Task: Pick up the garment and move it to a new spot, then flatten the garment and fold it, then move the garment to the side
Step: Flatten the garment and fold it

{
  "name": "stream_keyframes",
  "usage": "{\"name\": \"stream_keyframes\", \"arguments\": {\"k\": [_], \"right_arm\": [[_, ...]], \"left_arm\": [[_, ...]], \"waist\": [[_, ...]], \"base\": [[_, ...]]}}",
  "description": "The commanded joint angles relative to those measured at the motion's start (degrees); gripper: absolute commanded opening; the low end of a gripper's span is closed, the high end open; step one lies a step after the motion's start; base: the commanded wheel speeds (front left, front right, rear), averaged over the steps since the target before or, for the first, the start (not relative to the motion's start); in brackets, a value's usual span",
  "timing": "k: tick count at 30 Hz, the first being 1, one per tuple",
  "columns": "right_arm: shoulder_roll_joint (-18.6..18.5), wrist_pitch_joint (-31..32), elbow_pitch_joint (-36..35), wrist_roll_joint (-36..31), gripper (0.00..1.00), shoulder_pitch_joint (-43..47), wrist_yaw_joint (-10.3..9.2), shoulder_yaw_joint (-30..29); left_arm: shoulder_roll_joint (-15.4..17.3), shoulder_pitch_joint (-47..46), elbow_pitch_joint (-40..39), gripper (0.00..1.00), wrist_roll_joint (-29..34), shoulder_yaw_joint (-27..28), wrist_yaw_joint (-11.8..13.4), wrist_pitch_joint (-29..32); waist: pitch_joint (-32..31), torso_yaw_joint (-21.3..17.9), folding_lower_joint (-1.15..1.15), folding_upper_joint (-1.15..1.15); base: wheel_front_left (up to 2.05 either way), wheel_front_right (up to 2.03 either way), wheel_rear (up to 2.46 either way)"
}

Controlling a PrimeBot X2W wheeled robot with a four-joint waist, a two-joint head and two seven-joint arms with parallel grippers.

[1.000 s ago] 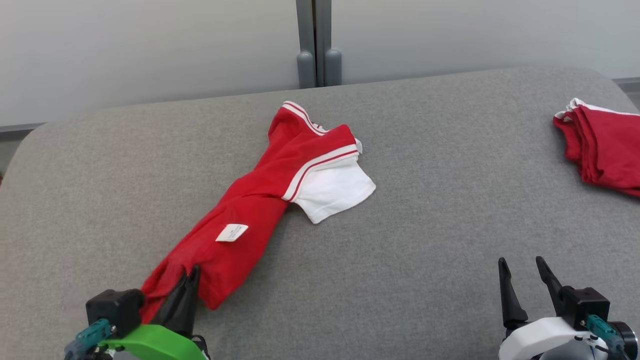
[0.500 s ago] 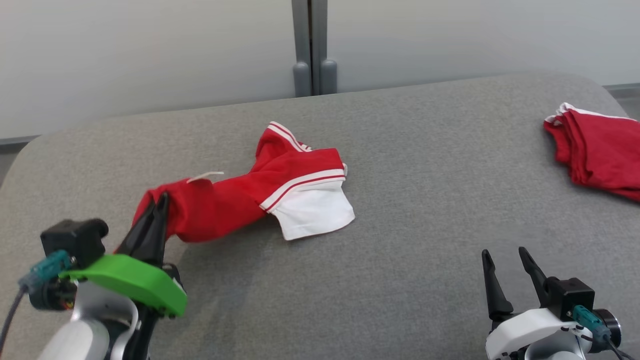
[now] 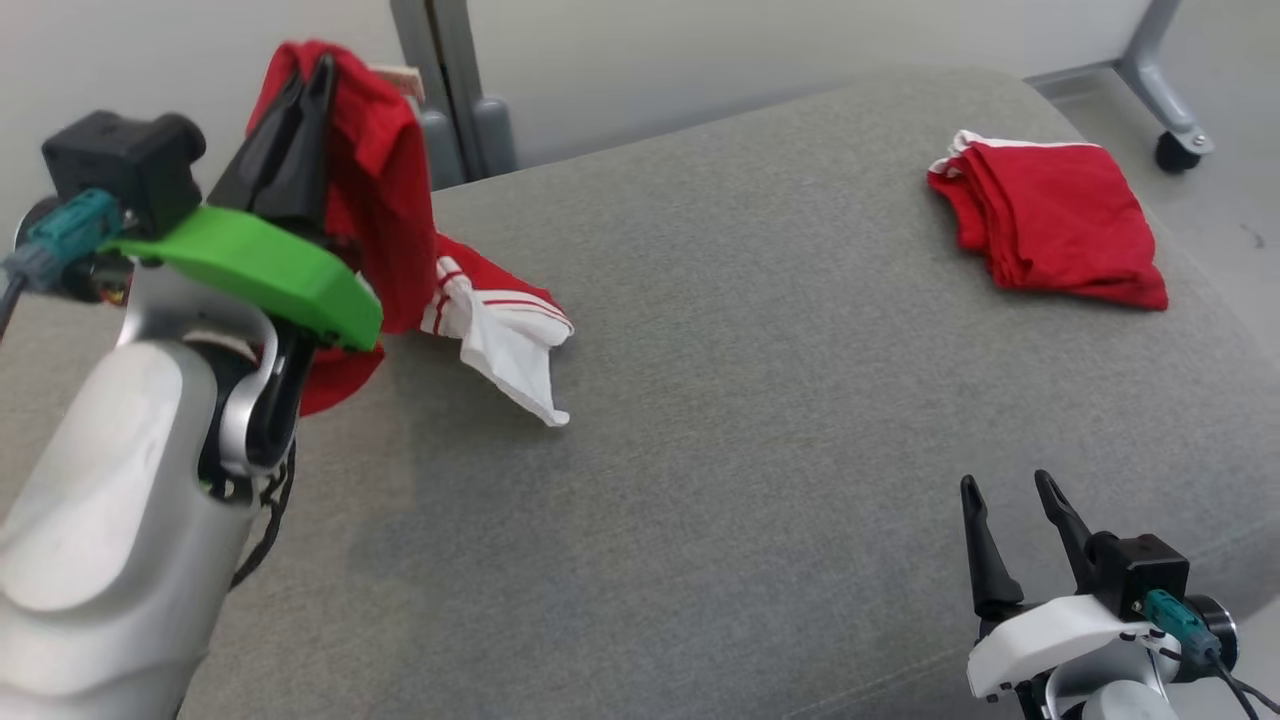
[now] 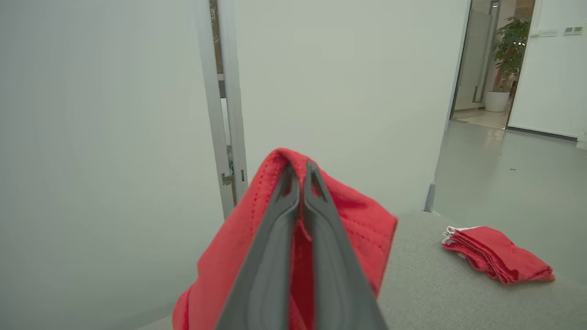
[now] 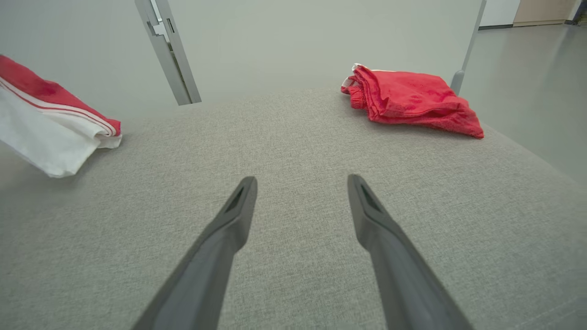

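Garment [image 3: 385, 200] pinched between closed left fingers [image 3: 290, 150], hanging over cushion [image 3: 750, 350], right fingers [image 3: 984, 560] spread wide, empty

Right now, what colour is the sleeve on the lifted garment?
The sleeve is white, red-striped at its seam; best in head view.

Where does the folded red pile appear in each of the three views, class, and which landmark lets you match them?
Head view: folded red pile, upper right, on the grey cushion.
Left wrist view: folded red pile, lower right, right of the garment.
Right wrist view: folded red pile, upper right, on the grey cushion.
Shared landmark: the grey upright post behind the grey cushion, left of the pile in every view.
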Motion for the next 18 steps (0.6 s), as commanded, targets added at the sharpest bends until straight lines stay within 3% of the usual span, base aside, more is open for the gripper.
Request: {"name": "stream_keyframes", "arguments": {"k": [1, 11, 18], "right_arm": [[-0.1, 0.0, 0.0, 0.1, 1.0, -0.8, -0.09, 0.2], [-0.1, 0.0, -0.3, -1.3, 1.0, -2.0, -0.09, -0.1], [-0.1, 0.0, 0.0, -1.7, 1.0, -2.0, -0.09, -0.2]], "left_arm": [[-0.8, -2.8, 1.6, 0.0, 0.6, -0.2, -0.7, -1.0], [-9.6, -15.4, 10.6, 0.0, 0.0, -2.9, -6.9, -8.7], [-14.5, -20.0, 11.8, 0.0, -0.4, -4.7, -9.3, -13.1]], "waist": [[2.2, -4.3, 0.0, 0.0], [4.1, -8.4, 0.0, 0.0], [3.6, -8.8, 0.0, 0.0]], "base": [[0.0, 0.0, 0.0], [0.0, 0.0, 0.0], [0.0, 0.0, 0.0]]}}
